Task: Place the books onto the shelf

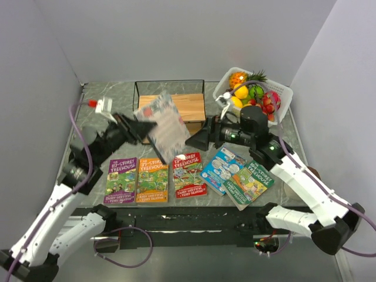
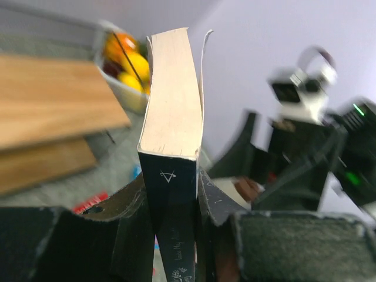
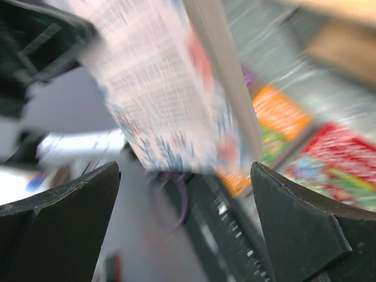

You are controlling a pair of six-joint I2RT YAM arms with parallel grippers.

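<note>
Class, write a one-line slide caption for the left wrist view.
Left gripper clamps a book edge-on; shelf at left, fruit beyond.

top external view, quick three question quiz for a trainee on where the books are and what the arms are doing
1. True or false: the left jaws are shut on a raised book.
2. How many books lie flat on the table?
3. What stands to the right of the shelf in the top view? A: a fruit basket. B: a mug. C: a lamp.

Key: 1 true. 2 five. 3 A.
</note>
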